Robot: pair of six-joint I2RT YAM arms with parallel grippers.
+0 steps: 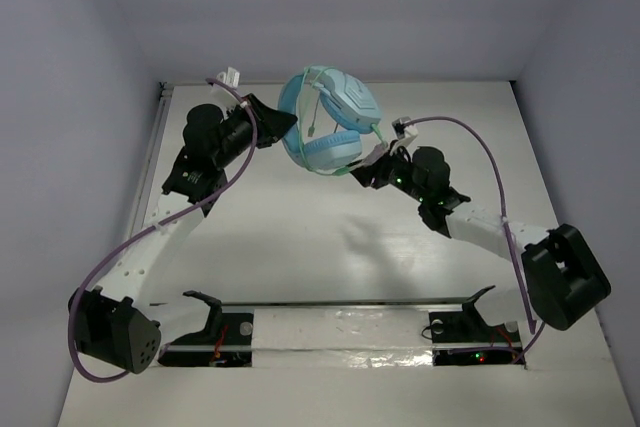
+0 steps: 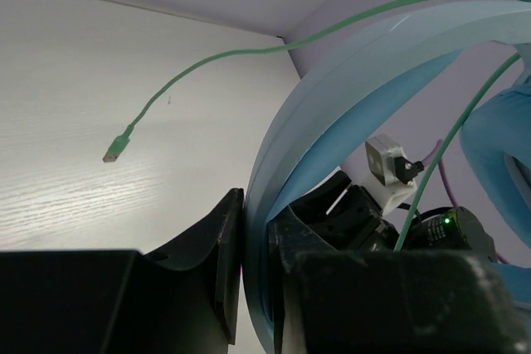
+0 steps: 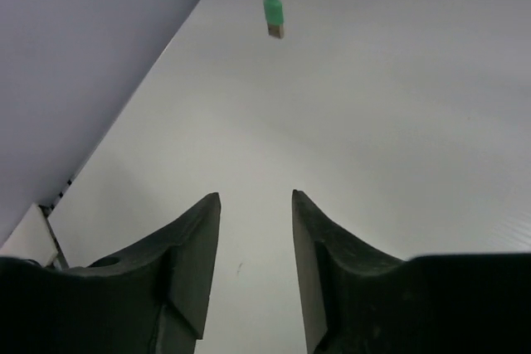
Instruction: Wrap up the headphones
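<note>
Over the table (image 1: pixel 300 237), the headphones (image 1: pixel 335 112) sit in the left gripper (image 2: pixel 255 230), its jaws clamped tight on the headband (image 2: pixel 332 113). The right gripper (image 3: pixel 255 230), just beside the lower earcup (image 1: pixel 325 152), stands partly open and empty. The cable (image 2: pixel 207 60) trails ahead of the left gripper, its plug (image 3: pixel 273 18) dangling ahead of the right.

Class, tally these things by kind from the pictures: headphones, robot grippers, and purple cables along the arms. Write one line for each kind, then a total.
headphones: 1
grippers: 2, the left gripper and the right gripper
purple cables: 2
Total: 5
</note>
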